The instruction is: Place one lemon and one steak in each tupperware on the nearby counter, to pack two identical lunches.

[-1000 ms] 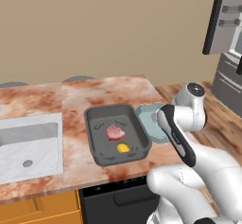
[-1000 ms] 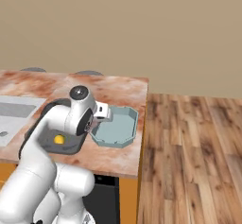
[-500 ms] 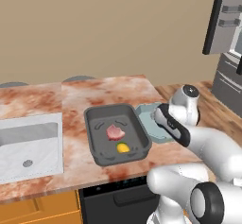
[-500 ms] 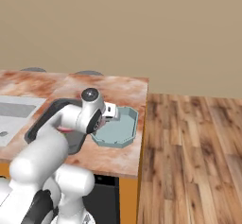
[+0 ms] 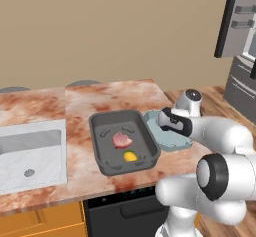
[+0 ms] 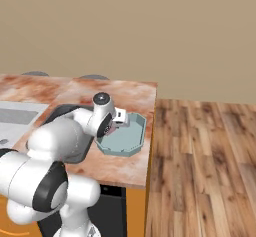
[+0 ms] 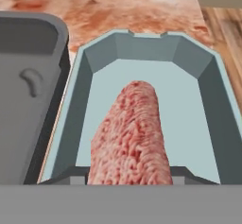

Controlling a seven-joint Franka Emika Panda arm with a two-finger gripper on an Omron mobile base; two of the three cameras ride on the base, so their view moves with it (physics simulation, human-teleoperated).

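An elongated pink-red steak [image 7: 132, 133] hangs over the pale teal tupperware [image 7: 198, 105], with my gripper [image 5: 169, 124] shut on it. The meat runs along the container's length, just above its floor. The left base view shows my hand over the far side of the teal tupperware [image 5: 172, 142]. The right base view shows the teal tupperware [image 6: 125, 141] with a bit of steak [image 6: 114, 127] under the hand. Beside it to the left, the dark grey tupperware [image 5: 98, 148] holds a rounder steak [image 5: 122, 140] and a lemon [image 5: 130, 156]. Part of the meat is hidden behind my gripper.
The marbled counter [image 5: 80, 106] ends just right of the teal container, with wooden floor [image 6: 210, 151] beyond. A white-grey sink [image 5: 30, 151] sits at the left. A dark appliance [image 5: 242, 41] stands at the far right.
My hand has carried the steak forward and down over the teal tupperware, and the arm has folded lower. The dark grey tupperware and its contents have not moved.
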